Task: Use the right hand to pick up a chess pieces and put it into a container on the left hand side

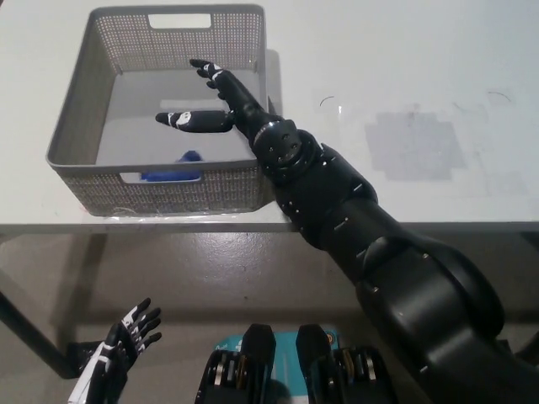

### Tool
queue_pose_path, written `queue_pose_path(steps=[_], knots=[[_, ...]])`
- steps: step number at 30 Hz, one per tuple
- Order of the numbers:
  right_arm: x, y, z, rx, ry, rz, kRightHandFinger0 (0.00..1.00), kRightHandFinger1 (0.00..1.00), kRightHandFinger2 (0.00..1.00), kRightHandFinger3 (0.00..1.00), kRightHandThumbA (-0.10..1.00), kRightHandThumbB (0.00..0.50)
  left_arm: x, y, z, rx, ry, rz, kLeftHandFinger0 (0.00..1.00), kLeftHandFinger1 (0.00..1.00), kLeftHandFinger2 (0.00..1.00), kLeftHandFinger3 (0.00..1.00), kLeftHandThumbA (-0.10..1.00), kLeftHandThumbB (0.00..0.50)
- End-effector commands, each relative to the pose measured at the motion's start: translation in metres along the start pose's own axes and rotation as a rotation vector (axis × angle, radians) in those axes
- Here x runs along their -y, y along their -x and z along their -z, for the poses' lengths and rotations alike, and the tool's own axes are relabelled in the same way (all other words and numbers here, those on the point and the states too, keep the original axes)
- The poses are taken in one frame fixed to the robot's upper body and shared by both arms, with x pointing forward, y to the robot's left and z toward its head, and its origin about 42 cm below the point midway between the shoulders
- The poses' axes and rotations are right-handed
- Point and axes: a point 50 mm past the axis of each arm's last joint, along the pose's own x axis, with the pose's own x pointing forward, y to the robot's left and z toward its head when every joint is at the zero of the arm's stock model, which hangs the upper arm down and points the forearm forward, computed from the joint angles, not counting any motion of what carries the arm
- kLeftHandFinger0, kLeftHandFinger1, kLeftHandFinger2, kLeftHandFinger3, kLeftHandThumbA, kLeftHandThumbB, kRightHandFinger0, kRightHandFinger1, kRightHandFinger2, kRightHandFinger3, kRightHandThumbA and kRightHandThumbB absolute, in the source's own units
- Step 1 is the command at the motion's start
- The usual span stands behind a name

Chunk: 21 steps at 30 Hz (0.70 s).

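Blue chess piece (178, 166) lies in the grey basket (76, 93) beneath the spread, empty right hand (210, 105).

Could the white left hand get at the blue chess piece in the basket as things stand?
Probably not. The left hand hangs open well below the table edge, while the blue chess piece lies inside the mesh basket against its near wall, with the open right hand above it.

Grey perforated mesh basket (84, 76)
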Motion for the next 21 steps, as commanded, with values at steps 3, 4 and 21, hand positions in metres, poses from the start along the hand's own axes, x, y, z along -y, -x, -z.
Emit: queue_pose_path(steps=[3, 4, 21], knots=[[0.014, -0.007, -0.042, 0.094, 0.043, -0.007, 1.00, 1.00, 1.00, 1.00, 1.00, 0.459, -0.004, -0.005, -0.013, 0.044, -0.035, 0.029, 1.00, 1.00, 1.00, 1.00, 1.00, 0.297], [0.017, -0.007, -0.047, 0.119, 0.018, 0.000, 1.00, 1.00, 1.00, 1.00, 0.99, 0.441, -0.004, -0.005, -0.013, 0.042, -0.033, 0.026, 1.00, 1.00, 1.00, 1.00, 1.00, 0.296], [0.116, 0.034, -0.149, 0.636, 0.006, 0.197, 1.00, 1.00, 1.00, 1.00, 1.00, 0.403, -0.008, -0.008, -0.012, 0.039, -0.018, 0.026, 1.00, 1.00, 1.00, 1.00, 1.00, 0.319]])
